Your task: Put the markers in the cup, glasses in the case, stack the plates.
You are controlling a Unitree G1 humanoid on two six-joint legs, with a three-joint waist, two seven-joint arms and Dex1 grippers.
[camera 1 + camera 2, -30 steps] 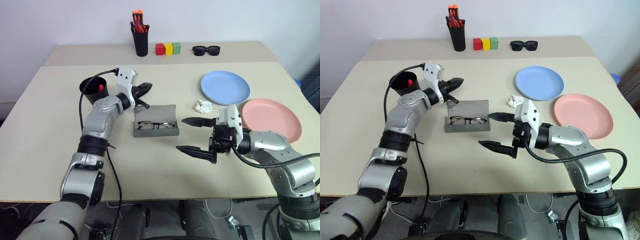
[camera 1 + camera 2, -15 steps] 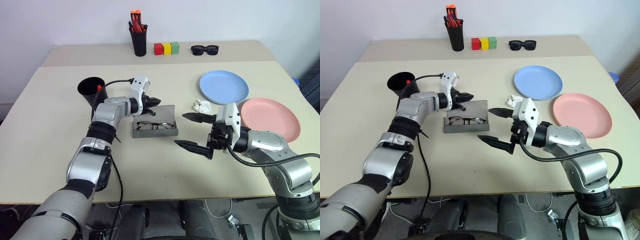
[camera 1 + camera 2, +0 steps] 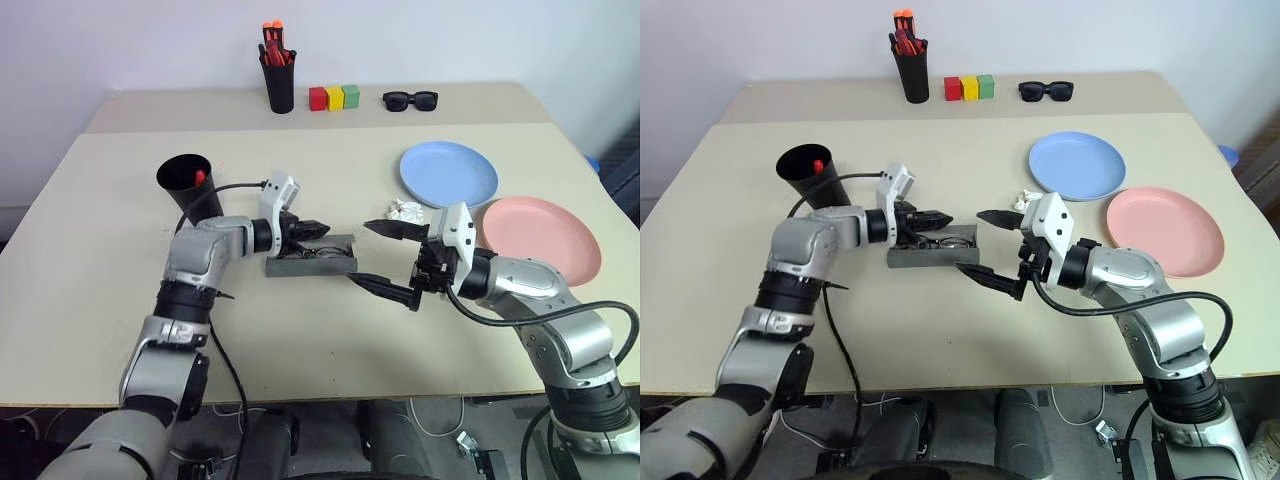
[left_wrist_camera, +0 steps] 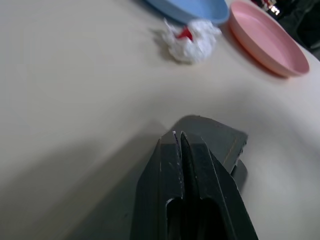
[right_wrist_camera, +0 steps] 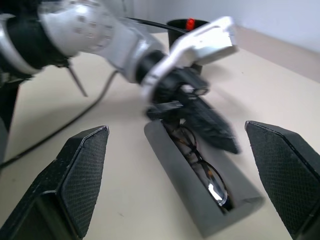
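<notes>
Glasses (image 5: 197,159) lie in case (image 3: 310,262), table centre, long axis left-right. Your left gripper (image 3: 318,228), fingers together, sits over lid, nearer. Right gripper (image 3: 385,256), fingers apart, just right of case.

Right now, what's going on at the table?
The glasses lie in the open grey case. The left gripper, shut, sits over the case's lid, apparently to push it closed. The right gripper hangs wide open just beside the case, holding nothing. A red marker stands in the black cup. The blue plate and pink plate lie side by side, not yet stacked.
</notes>
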